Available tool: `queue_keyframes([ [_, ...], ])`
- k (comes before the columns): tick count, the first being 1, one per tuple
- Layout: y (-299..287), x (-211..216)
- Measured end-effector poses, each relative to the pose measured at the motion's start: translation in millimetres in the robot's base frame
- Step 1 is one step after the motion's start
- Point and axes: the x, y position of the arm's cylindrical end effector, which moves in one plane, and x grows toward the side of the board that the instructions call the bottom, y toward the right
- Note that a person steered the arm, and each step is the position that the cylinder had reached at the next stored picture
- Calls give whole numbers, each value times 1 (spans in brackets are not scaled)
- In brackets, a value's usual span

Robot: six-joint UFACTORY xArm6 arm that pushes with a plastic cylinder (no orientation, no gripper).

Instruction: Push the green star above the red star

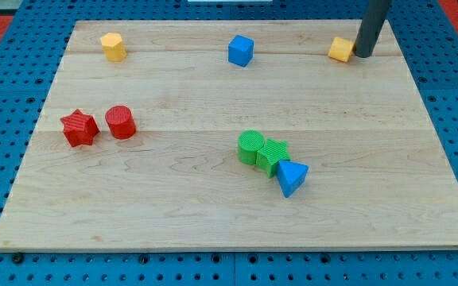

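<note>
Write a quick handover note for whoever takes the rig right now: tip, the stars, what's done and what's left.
My tip sits at the view's top right, right beside the yellow block, far from both stars.
Green star is mid-board, wedged between the green cylinder and blue triangular block.
Red star is at the view's left, next to the red cylinder.
Done: nothing visible yet. Left: free the green star and push it above the red star.
</note>
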Motion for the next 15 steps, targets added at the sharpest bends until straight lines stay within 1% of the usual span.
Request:
queue_keyframes([
  [1,4,3],
  [2,84,23],
  [3,99,42],
  [5,94,64],
  [6,64,94],
  [7,-11,110],
  [9,-218,103],
  [10,-205,107],
  [11,-105,141],
  [12,-116,211],
  [13,-106,227],
  [14,-211,217],
  [15,-290,196],
])
